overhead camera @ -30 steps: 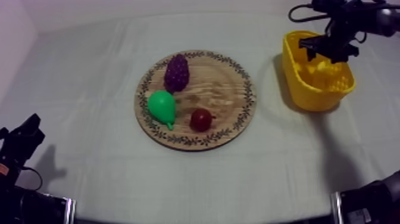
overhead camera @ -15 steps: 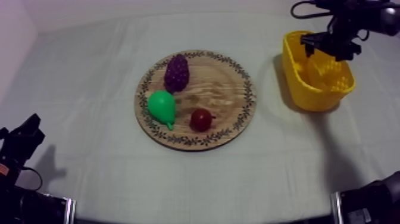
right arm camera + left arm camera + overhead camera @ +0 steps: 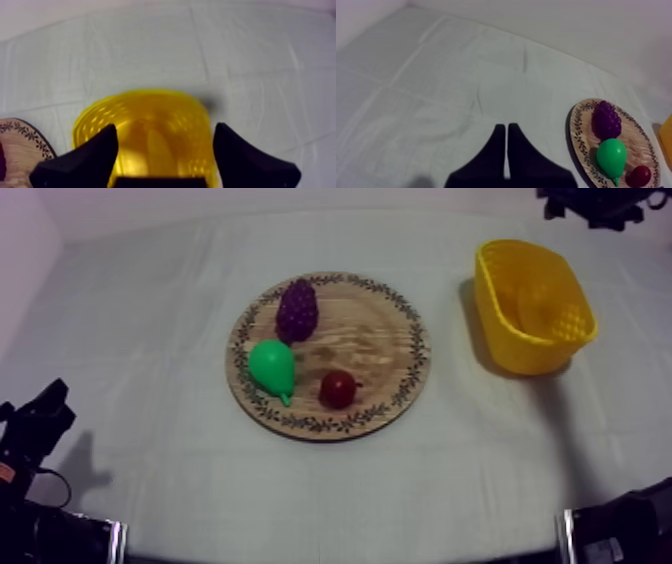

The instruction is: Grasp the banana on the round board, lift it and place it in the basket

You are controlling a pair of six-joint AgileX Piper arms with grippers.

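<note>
The right gripper (image 3: 165, 127) hangs over the yellow basket (image 3: 95, 117), spread wide and holding nothing. The banana (image 3: 150, 147) lies inside the basket, long axis along the basket's length. Which way it points is unclear.

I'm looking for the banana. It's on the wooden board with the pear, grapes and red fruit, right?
No: the banana lies in the yellow basket, as the right wrist view shows. The pear, grapes and small red fruit are on the wooden board.
</note>
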